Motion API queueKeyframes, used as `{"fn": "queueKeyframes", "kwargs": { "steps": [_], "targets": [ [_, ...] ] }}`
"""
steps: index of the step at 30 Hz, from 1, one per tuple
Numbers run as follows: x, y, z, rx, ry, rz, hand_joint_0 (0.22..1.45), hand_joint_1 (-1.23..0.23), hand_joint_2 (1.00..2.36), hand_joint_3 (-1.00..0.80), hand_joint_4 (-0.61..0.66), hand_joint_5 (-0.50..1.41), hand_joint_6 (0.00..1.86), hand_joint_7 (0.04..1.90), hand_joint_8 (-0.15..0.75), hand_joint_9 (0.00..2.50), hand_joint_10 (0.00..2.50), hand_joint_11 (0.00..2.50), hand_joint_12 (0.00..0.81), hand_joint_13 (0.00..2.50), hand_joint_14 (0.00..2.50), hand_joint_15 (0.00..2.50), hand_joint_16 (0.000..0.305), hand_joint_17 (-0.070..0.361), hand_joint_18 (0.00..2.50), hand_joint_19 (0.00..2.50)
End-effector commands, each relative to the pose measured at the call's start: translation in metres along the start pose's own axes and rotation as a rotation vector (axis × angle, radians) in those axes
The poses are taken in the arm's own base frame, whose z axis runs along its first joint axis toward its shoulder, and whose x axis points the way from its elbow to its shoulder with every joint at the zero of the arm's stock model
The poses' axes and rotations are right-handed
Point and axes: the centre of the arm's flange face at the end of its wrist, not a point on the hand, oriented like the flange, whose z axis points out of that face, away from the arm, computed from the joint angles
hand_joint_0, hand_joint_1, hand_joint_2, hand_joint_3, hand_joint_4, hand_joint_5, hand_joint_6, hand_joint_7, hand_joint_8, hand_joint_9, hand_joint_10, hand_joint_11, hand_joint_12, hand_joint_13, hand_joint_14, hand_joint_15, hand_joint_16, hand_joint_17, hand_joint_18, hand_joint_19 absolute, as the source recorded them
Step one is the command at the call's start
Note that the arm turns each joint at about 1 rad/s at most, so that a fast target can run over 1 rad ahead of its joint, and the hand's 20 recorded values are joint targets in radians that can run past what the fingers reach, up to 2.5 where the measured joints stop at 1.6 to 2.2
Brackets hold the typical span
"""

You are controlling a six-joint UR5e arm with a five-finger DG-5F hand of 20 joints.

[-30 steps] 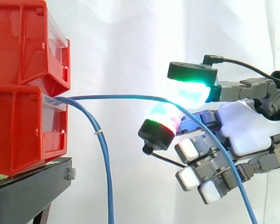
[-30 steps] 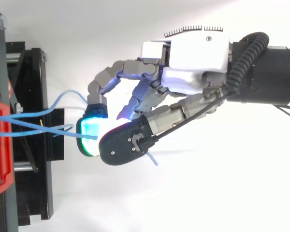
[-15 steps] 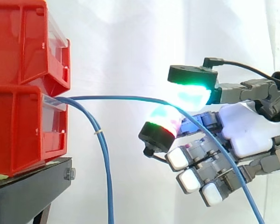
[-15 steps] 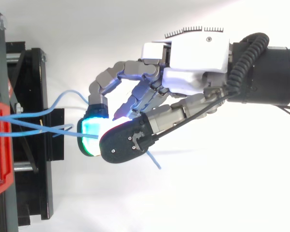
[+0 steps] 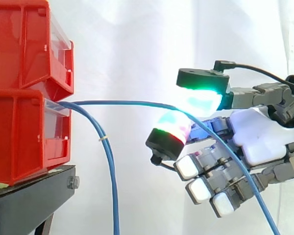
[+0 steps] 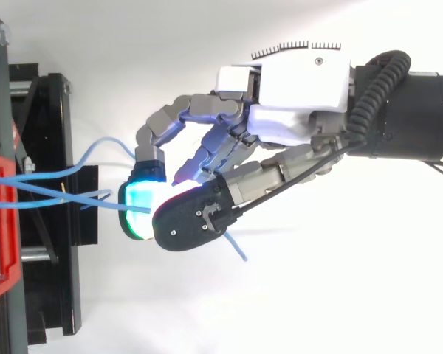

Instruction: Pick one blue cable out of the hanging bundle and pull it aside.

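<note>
One blue cable [image 5: 132,103] leaves the lower red bin [image 5: 24,137] and arcs level to the right into my hand [image 5: 259,134]. There it is pinched between a green-glowing fingertip [image 5: 201,98] and a red-and-green glowing fingertip [image 5: 170,128], then slants down past the palm to the lower right. A second blue cable [image 5: 109,171] droops from the same bin and hangs straight down. From above, several blue strands [image 6: 55,193] run from the bin, only one of them to the cyan-lit pad [image 6: 138,210], and a short cable end [image 6: 238,249] pokes out behind the hand [image 6: 295,96]. The other fingers are curled below.
Two red bins are stacked at the left, the upper one [image 5: 24,44] overhanging the lower, on a black stand [image 5: 29,200]. A white curtain [image 5: 137,49] hangs behind. The arm's black wrist [image 6: 413,110] reaches in from the right.
The lower white-tipped fingers have curled a little further toward the bins. The pinched cable and the two glowing fingertips have hardly moved.
</note>
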Motion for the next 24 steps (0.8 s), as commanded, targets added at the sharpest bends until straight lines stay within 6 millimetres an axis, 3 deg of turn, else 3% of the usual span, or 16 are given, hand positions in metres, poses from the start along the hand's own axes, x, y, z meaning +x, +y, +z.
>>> {"fn": "queueKeyframes", "kwargs": {
  "steps": [1,24],
  "targets": [
    [0.0,0.0003,0.0003,-0.003,0.0,0.0,0.49,-0.87,1.34,-0.05,-0.26,-0.02,0.86,1.06,0.263,0.93,0.01,0.3,0.332,0.88,0.01,0.36,0.059,0.132,0.83,0.37],
    [-0.0003,-0.0003,0.0003,-0.004,-0.002,0.0,0.49,-0.87,1.36,-0.05,-0.26,-0.02,0.86,1.06,0.264,0.96,0.01,0.3,0.329,0.89,0.01,0.36,0.059,0.133,0.84,0.37]
  ]
}}
